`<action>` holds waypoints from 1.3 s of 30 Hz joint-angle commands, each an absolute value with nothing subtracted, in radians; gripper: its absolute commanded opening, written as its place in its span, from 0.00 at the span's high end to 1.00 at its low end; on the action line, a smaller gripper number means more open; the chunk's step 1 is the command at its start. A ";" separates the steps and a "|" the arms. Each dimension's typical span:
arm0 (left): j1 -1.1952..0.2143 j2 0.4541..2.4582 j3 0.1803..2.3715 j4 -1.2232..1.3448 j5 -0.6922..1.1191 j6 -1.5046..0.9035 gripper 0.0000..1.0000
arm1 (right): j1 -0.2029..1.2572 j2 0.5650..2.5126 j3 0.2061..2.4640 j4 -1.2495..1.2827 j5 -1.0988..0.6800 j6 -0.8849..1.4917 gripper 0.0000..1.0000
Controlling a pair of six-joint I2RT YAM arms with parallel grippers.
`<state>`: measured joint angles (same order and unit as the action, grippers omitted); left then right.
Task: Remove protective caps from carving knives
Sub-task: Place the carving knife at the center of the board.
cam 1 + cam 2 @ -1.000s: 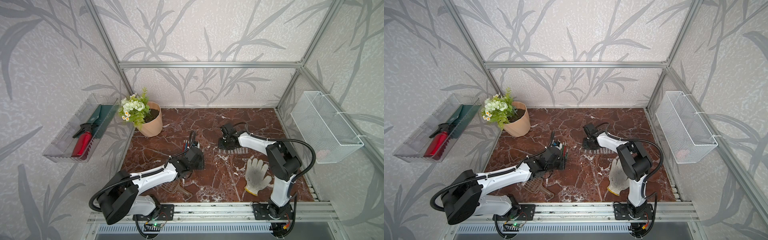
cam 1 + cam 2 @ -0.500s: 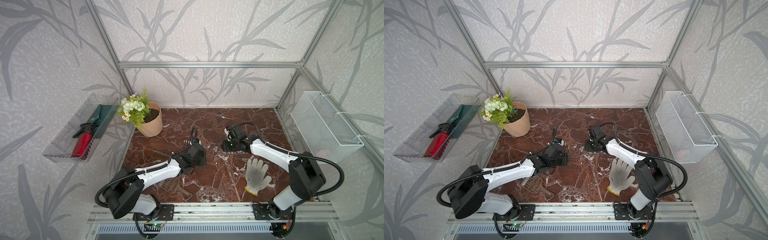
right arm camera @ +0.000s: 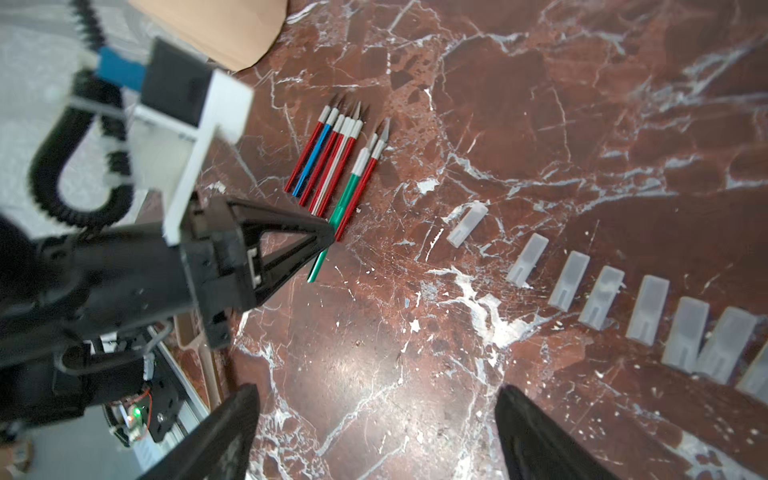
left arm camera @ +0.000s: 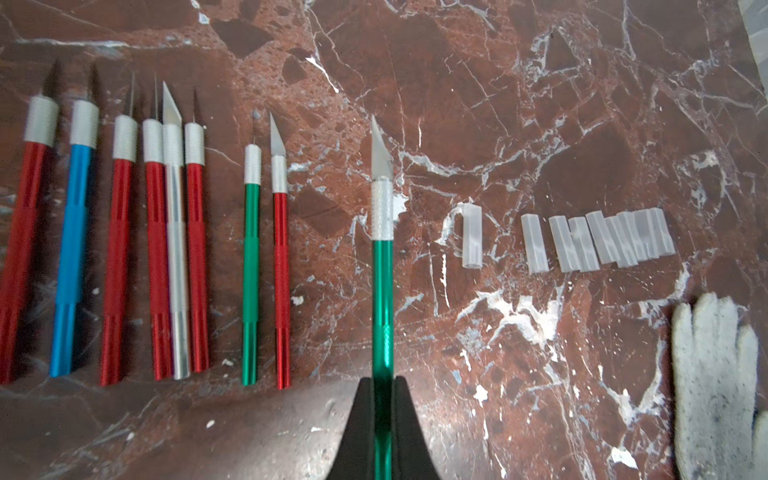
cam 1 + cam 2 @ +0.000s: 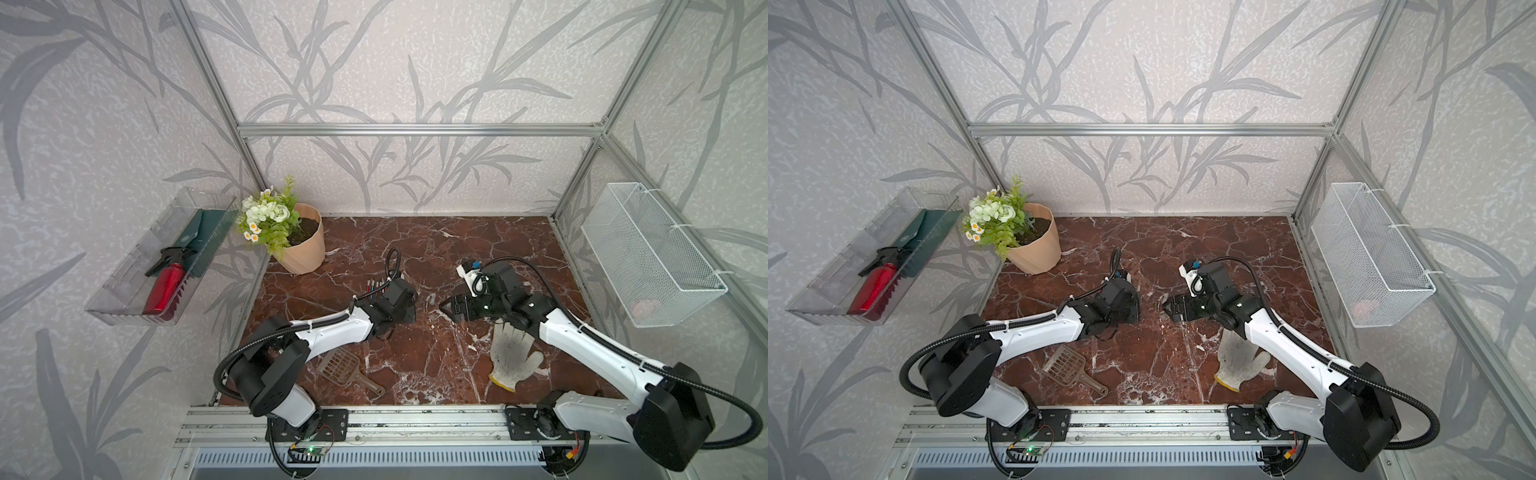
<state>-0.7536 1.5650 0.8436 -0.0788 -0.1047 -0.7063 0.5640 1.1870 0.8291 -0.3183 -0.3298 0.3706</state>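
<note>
Red-brown marble tabletop in a leaf-papered booth, with both arms reaching to its middle. Left gripper is clamped on the handle of a green knife, which appears lifted off the marble, its blade bare. Right gripper has its jaws wide apart with nothing between them. In a top view the protective caps are mostly hidden beneath it. The other carving knives lie side by side at the left gripper's 10 o'clock, every visible tip uncovered.

Nine knives in all: eight down — five red, one blue, one silver, one green — plus the held one. I can separate eight caps, one a little apart from the rest; the crowded end overlaps, so a ninth may be hidden.

Uncapping looks finished to me, and this is the put-down of the last knife. The next move calls for the left arm to lay it flat beside the end of the row, blade pointing like the others, and let go, without brushing the caps.
</note>
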 commanded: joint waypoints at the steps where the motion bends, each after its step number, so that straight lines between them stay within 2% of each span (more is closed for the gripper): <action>1: -0.741 1.599 0.886 -0.103 -0.156 -0.691 1.00 | 0.567 1.126 0.808 -0.305 -0.385 0.349 0.01; 10: -0.712 1.680 0.938 -0.126 -0.164 -0.669 1.00 | 0.567 1.044 0.759 -0.286 -0.423 0.348 0.01; 30: -0.692 1.822 1.031 -0.196 -0.184 -0.650 1.00 | 0.568 1.058 0.748 -0.309 -0.403 0.333 0.01; 39: -0.687 1.839 1.040 -0.208 -0.185 -0.649 0.92 | 0.568 1.069 0.747 -0.306 -0.406 0.333 0.01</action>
<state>-0.6922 1.8240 1.0138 -0.1806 -0.1574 -0.6537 0.5640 1.0653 0.7544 -0.3050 -0.4015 0.3458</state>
